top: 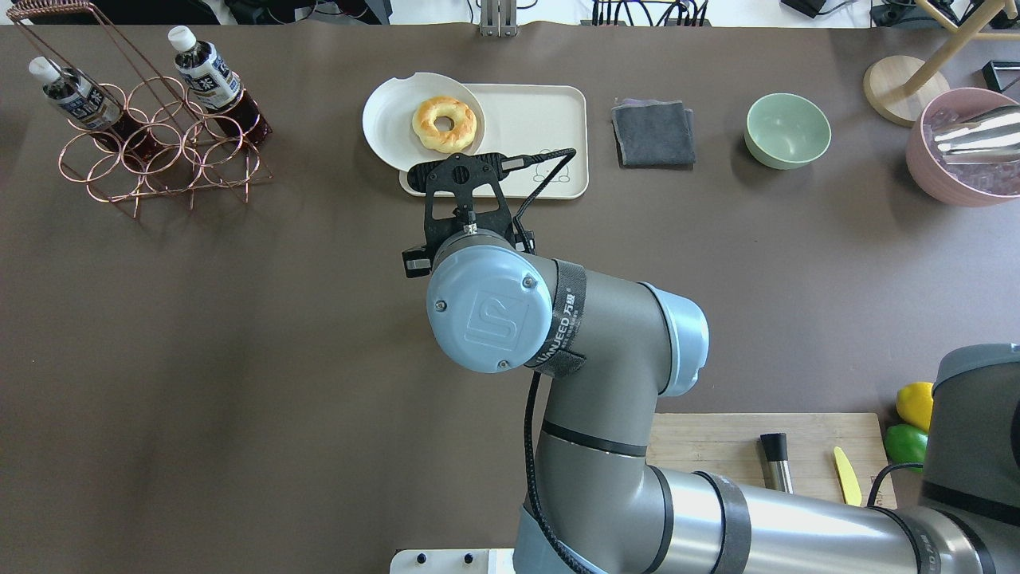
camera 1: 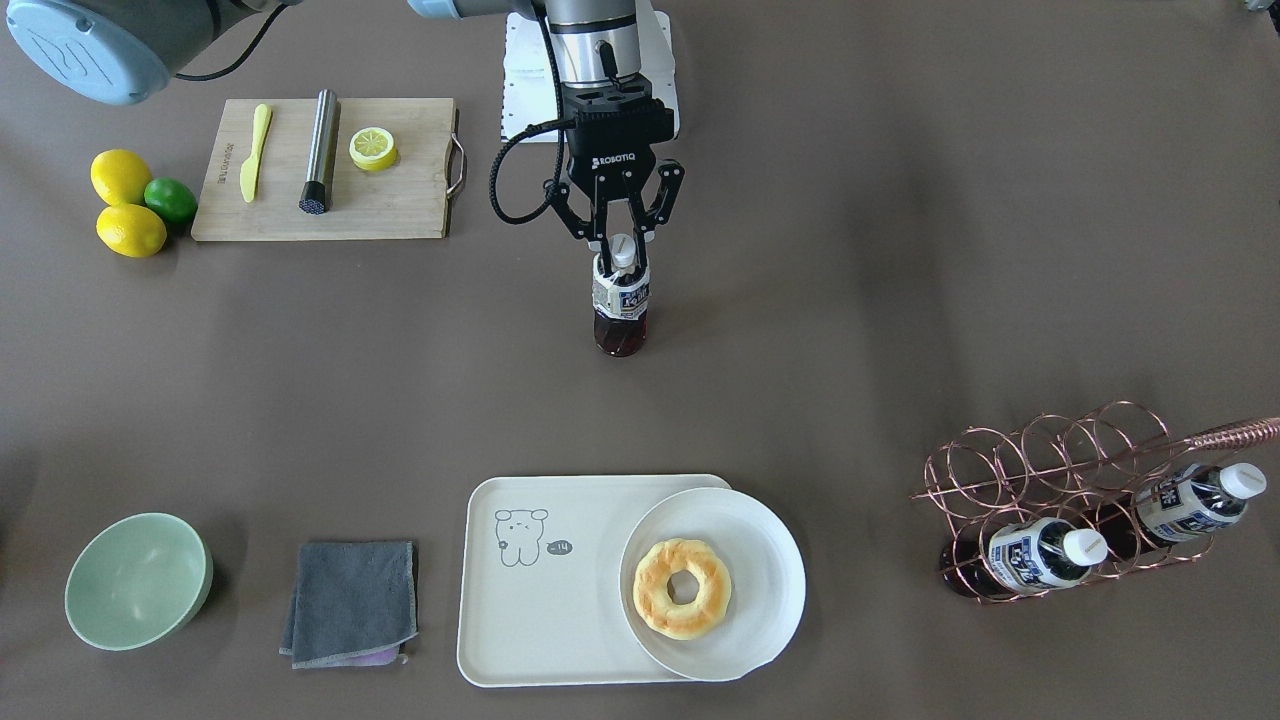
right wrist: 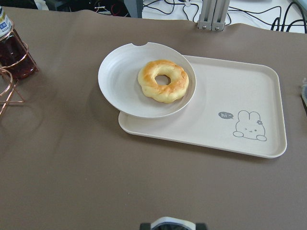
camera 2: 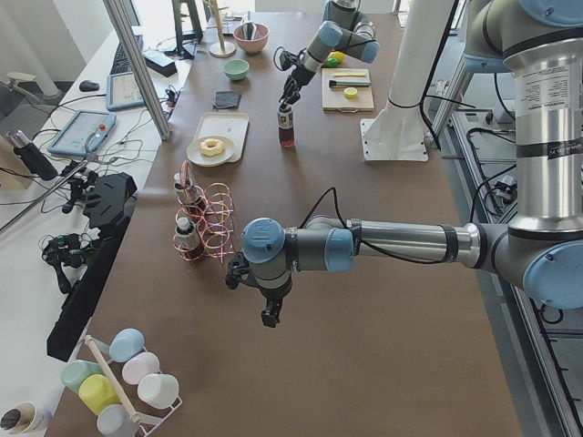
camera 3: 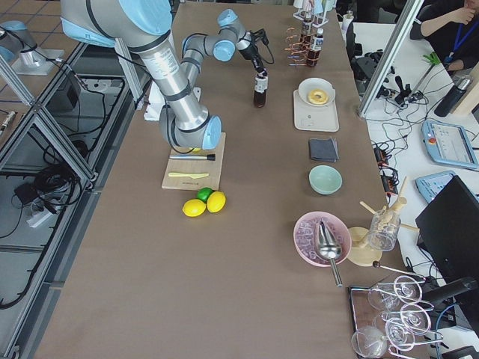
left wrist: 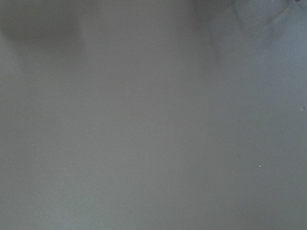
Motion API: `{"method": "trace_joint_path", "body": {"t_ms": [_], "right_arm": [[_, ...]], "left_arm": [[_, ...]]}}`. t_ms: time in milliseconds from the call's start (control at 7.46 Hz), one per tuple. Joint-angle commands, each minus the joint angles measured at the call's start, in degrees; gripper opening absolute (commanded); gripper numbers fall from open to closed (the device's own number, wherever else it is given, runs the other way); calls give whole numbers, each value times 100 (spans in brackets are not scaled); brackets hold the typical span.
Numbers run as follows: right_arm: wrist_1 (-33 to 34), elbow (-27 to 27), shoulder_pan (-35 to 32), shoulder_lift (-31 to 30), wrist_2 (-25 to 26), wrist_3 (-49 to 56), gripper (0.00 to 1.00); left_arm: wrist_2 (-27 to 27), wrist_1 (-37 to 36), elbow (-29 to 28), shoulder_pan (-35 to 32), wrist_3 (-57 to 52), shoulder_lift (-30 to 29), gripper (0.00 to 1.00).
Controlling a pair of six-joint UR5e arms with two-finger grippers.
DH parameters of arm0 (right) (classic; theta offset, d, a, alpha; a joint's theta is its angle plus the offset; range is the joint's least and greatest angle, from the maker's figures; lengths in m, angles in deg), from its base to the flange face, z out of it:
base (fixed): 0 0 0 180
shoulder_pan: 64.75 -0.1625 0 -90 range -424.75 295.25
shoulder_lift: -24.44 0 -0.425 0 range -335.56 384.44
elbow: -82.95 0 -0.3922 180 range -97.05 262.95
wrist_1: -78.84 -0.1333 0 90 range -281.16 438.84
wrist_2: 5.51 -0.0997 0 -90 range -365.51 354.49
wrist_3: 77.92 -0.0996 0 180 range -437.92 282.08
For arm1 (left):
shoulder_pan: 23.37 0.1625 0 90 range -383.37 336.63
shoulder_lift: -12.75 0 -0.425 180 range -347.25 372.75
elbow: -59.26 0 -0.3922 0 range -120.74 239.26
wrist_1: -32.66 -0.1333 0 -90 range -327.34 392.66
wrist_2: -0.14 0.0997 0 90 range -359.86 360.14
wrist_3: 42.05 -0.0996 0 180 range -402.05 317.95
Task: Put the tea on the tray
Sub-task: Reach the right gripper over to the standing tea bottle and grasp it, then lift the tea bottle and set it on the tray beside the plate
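Note:
The tea bottle [camera 1: 620, 300] stands upright mid-table, with dark liquid, a white cap and a white-and-navy label. My right gripper [camera 1: 622, 240] comes down from above and is shut on its neck, just under the cap. I cannot tell whether its base touches the table. The cream tray [camera 1: 540, 620] lies well in front of it, and its bear end [right wrist: 240, 96] is bare. Two identical bottles [camera 1: 1040, 555] lie in the copper rack [camera 1: 1060, 450]. My left gripper [camera 2: 269, 314] hangs over bare table beyond the rack. I cannot tell if it is open or shut.
A white plate [camera 1: 770, 580] with a doughnut [camera 1: 683, 588] overlaps one end of the tray. A grey cloth [camera 1: 352, 600] and a green bowl [camera 1: 135, 580] lie beside the tray. A cutting board [camera 1: 400, 200] and lemons [camera 1: 125, 205] are at the robot's side.

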Motion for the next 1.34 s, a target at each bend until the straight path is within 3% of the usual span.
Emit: {"method": "trace_joint_path", "body": {"t_ms": [0,402,536,670,938,1206], "right_arm": [[-9,-4,-393,174,-26,156,0],[-71,-205,-1280,219,-322,586,0],[-88,-677,-1640,480,-786,622,0],[-97,-1169,-1808,814,-912,631,0],[-1242,-2073,-1958,879,-1044,622,0],[-1520,-2472,-2205,887,-1344,788,0]], "left_arm": [[-7,5,9,0,0,-9,98],[1,5,35,0,0,9,98],[1,5,62,0,0,9,98],[1,5,62,0,0,9,98],[1,5,62,0,0,0,98],[1,40,97,0,0,-9,98]]}}
